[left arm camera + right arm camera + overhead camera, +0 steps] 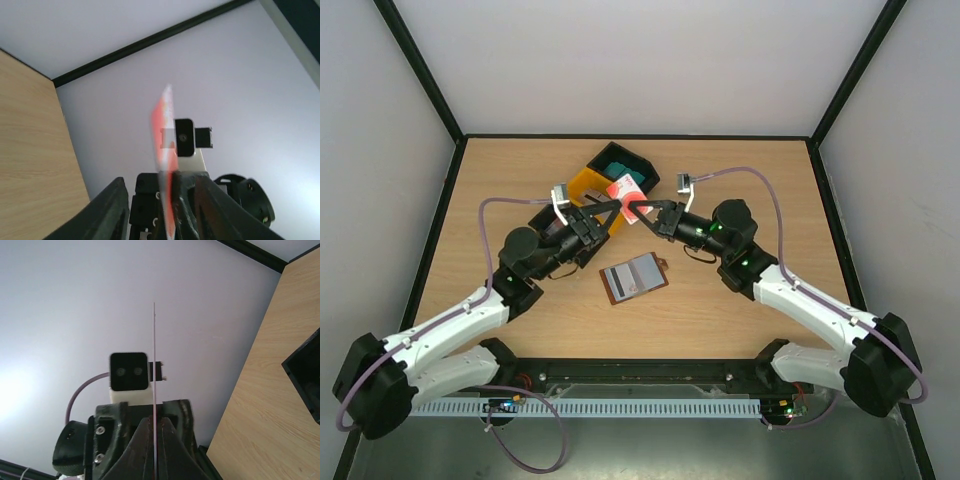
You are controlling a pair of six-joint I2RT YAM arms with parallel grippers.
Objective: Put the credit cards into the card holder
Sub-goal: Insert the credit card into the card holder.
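I'm pinching the red-and-white credit card [623, 189] flat in my right claw [638, 208], my left claw [615, 205] is gaping open around it, and the card holder [635, 278] is lying open on the bench [700, 320] below, nearer my bases.

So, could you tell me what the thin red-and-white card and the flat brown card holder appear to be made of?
The red-and-white card looks like stiff plastic: edge-on it is a thin, straight line. The brown card holder looks like matte leather or an imitation; too small to say which.
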